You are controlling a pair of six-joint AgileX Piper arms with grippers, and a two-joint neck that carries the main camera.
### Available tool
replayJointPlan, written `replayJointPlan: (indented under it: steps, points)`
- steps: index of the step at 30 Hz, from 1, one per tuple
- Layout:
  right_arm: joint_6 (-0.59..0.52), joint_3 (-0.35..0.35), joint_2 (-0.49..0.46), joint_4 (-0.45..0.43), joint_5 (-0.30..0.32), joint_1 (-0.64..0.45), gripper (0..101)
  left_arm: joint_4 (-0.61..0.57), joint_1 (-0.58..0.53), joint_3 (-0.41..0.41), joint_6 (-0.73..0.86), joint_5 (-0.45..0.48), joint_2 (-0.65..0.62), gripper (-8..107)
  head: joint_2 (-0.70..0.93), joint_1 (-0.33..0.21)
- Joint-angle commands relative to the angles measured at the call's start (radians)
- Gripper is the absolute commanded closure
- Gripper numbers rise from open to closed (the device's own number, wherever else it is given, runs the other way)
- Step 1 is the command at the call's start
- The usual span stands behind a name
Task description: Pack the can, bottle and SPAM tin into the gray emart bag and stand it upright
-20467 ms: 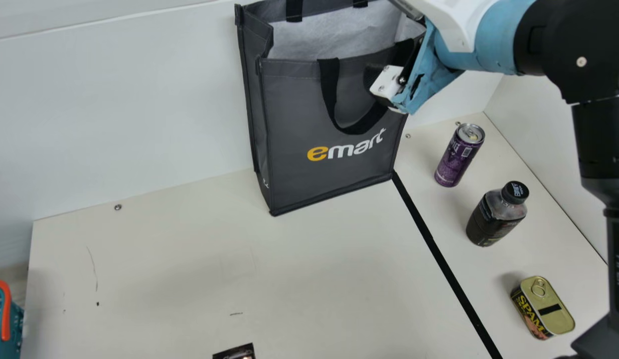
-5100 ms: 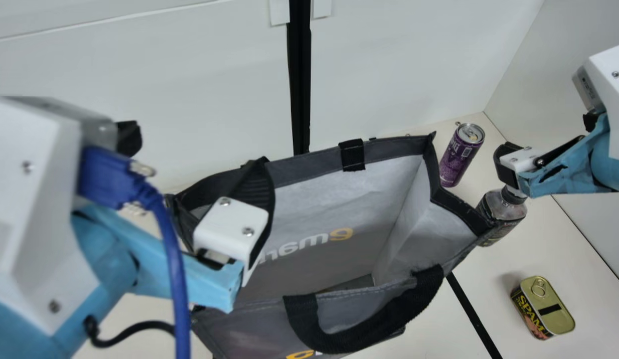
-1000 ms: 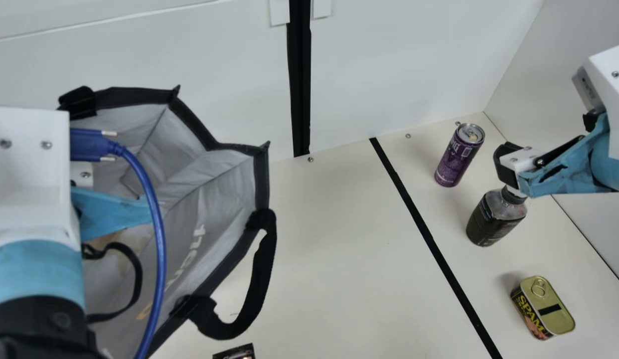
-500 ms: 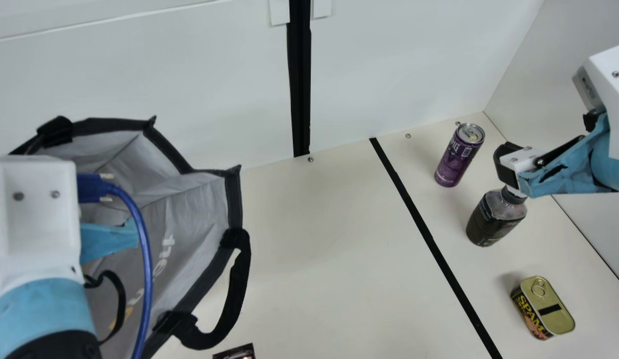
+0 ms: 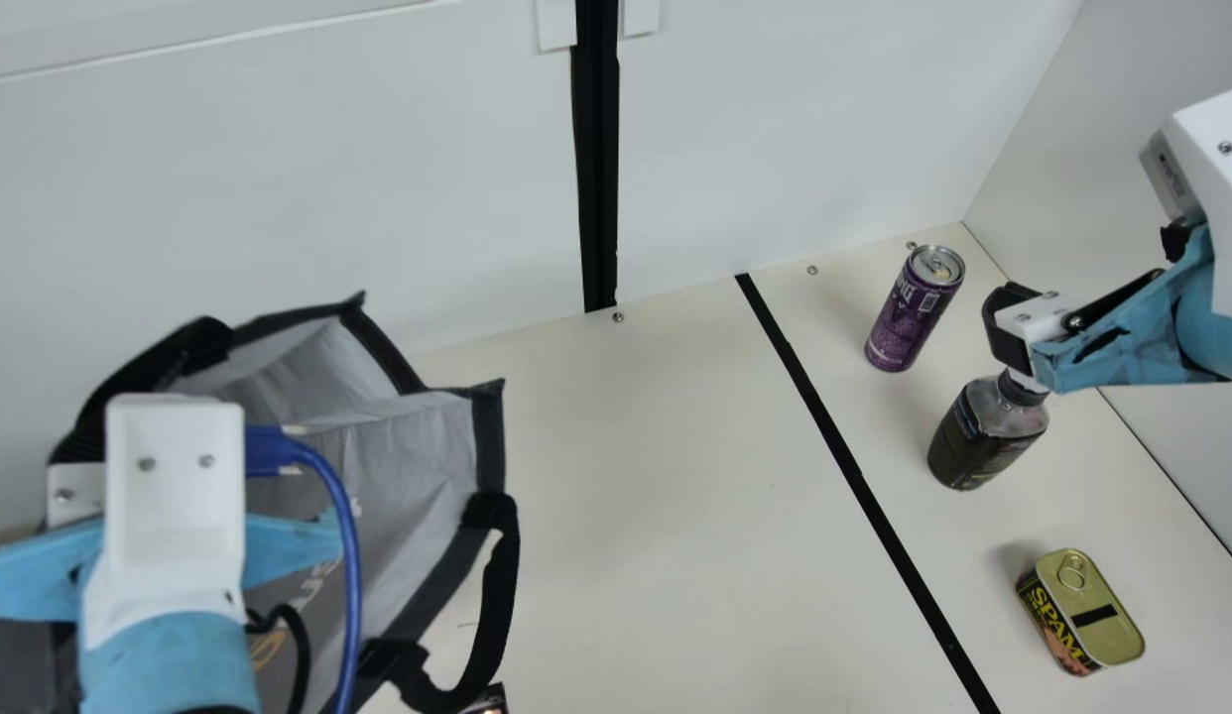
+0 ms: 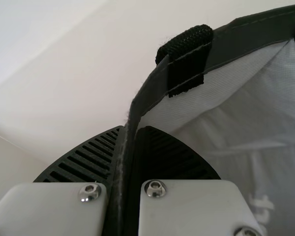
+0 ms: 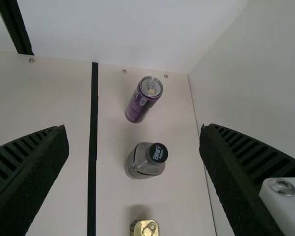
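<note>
My left gripper (image 5: 170,486) is at the main view's left, over the gray emart bag (image 5: 418,476), whose mouth gapes open. In the left wrist view the gripper (image 6: 132,130) is shut on the rim of the bag (image 6: 255,44), beside a black strap end. Over the dark bottle (image 5: 983,436) hangs my right gripper (image 5: 1013,332); in the right wrist view the gripper (image 7: 133,130) is open, nothing between its fingers. The purple can (image 5: 909,312) stands behind the bottle, and the SPAM tin (image 5: 1082,610) lies nearer the front. The bag's base is hidden.
A black tape line (image 5: 854,476) crosses the table (image 5: 636,496), separating the bag's side from the can, bottle and tin. White walls rise behind and at the right. A small dark printed item (image 5: 489,700) pokes out by the bag's handle.
The bag, first standing at the back by my right gripper, is now at the left in my left gripper. Lately both shifted frontward. The right arm moved off to the right, then stayed still.
</note>
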Motion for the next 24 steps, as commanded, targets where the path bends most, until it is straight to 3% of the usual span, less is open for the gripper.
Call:
replayJointPlan:
  steps: [1, 16, 24]
  points:
    - [0.000, 0.000, 0.000, 0.000, 0.000, 0.000, 6, -0.048, -0.015, 0.001, -0.001, 0.000, 0.000, 107, -0.001, -0.023]
    - [0.000, 0.000, 0.000, 0.000, 0.000, 0.000, 6, -0.340, -0.111, -0.053, 0.019, 0.000, 0.004, 107, -0.001, -0.023]
    - [0.000, 0.000, 0.000, 0.000, 0.000, 0.000, 6, -0.517, -0.048, -0.067, 0.067, -0.075, 0.005, 107, -0.001, -0.023]
